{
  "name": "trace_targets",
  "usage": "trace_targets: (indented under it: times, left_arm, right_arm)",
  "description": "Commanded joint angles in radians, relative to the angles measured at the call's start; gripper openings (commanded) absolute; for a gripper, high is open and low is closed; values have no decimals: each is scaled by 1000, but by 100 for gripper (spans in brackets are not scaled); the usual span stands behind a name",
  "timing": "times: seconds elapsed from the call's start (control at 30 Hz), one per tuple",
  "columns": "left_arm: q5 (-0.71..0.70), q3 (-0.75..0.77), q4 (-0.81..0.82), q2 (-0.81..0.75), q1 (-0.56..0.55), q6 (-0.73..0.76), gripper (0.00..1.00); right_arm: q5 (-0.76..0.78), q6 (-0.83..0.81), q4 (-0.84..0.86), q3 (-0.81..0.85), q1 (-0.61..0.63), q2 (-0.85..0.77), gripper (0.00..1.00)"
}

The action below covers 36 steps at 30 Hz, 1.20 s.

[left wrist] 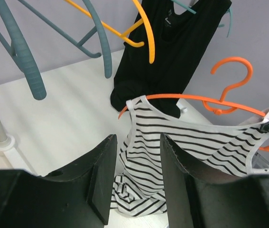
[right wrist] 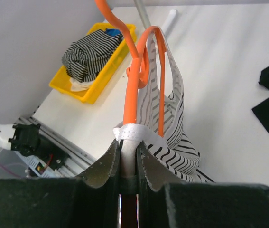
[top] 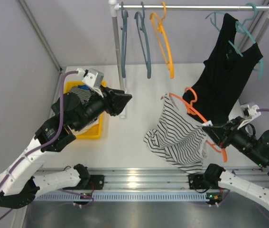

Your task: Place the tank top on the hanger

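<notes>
tank top hangs by both straps on the hanger, mid-table toward the near edge. right gripper pinches hanger end and strap. left gripper gapes empty by the left-edge bin. black top hangs just behind.

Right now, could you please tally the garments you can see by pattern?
White striped tank top: 1
Dark striped garment in the yellow bin: 1
Plain black top: 1
Total: 3
</notes>
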Motion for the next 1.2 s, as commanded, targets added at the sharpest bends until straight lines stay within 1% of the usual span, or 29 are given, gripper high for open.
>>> trace_targets:
  times: [0.0, 0.13, 0.27, 0.37, 0.4, 0.57, 0.67, 0.77, 0.87, 0.93, 0.97, 1.0, 1.07, 1.1, 1.13, 1.17]
  left_arm:
    - [16, -16, 34, -14, 3, -2, 47]
    - [19, -43, 31, -23, 3, -10, 47]
    - [21, -68, 34, -27, 3, -21, 47]
    - [31, -82, 36, -23, 3, -28, 47]
    - [34, -85, 39, -23, 3, -30, 47]
    - [48, -97, 42, -18, 3, -37, 47]
    - [60, -97, 43, -12, 3, -44, 47]
    - [67, -100, 45, -9, 3, -47, 47]
    - [73, -106, 49, -9, 3, -50, 46]
    - [76, -108, 48, -9, 3, -54, 46]
    - [77, -111, 49, -7, 3, -54, 46]
    - [80, -109, 49, -7, 3, -54, 46]
    - [80, -114, 46, -11, 3, -54, 46]
    - [77, -114, 45, -12, 3, -54, 46]
    - [77, -116, 43, -15, 3, -54, 46]
    - [76, -116, 40, -14, 3, -54, 46]
  right_arm:
    - [142, 33, 112, -18, 11, 2, 0]
    - [283, 44, 159, -26, 12, 11, 0]
    - [380, -5, 247, -29, 24, 15, 0]
    - [432, -54, 294, -15, 37, 63, 0]
    - [453, -61, 300, -6, 38, 101, 0]
    - [489, -129, 366, 11, 38, 181, 0]
    - [500, -176, 426, 46, 37, 221, 0]
    - [497, -209, 440, 95, 27, 273, 0]
    - [457, -215, 446, 132, -14, 331, 0]
    - [341, -192, 437, 152, -122, 371, 0]
    - [275, -178, 431, 157, -181, 396, 0]
    - [128, -160, 428, 161, -315, 407, 0]
    - [-3, -128, 440, 160, -435, 420, 0]
    - [-108, -120, 449, 154, -491, 430, 0]
    - [-164, -106, 461, 154, -596, 434, 0]
    - [-221, -100, 480, 154, -647, 442, 0]
